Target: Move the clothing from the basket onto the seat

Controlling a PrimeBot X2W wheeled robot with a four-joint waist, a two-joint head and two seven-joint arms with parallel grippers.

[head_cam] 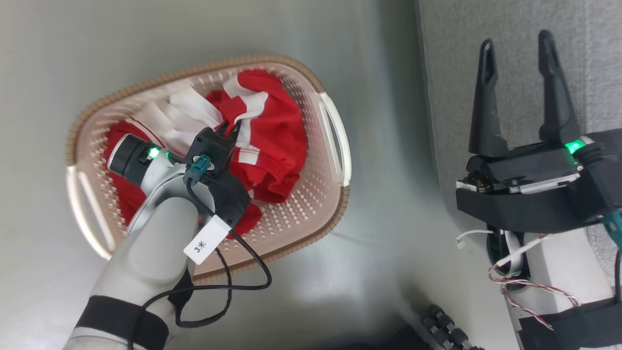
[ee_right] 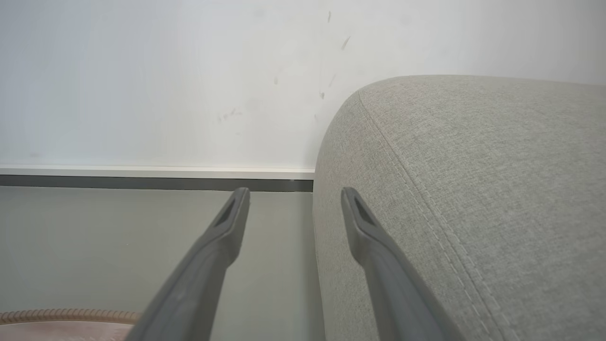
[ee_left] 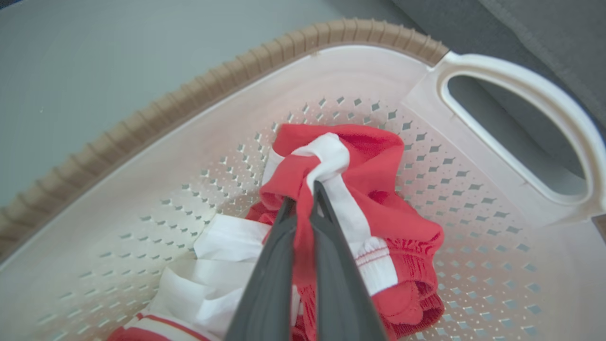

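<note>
The cream basket (head_cam: pixel 335 141) with a brown rim sits on the floor, and red clothing (head_cam: pixel 272 141) with white trim lies bunched inside it. My left gripper (head_cam: pixel 231 129) reaches down into the basket. In the left wrist view that gripper (ee_left: pixel 303 194) is shut on a fold of the red clothing (ee_left: pixel 374 175) with a white band, inside the basket. My right gripper (head_cam: pixel 517 46) stands open and holds nothing, in front of the grey seat (head_cam: pixel 515 29). In the right wrist view its fingertips (ee_right: pixel 293 196) straddle the rounded edge of the seat (ee_right: pixel 473 166).
The basket's white side handle (ee_left: pixel 521 90) faces the seat. Grey floor (head_cam: pixel 388 243) separates basket and seat. A white wall (ee_right: pixel 165 80) with a skirting board stands behind. A black cable (head_cam: pixel 233 282) hangs from my left forearm.
</note>
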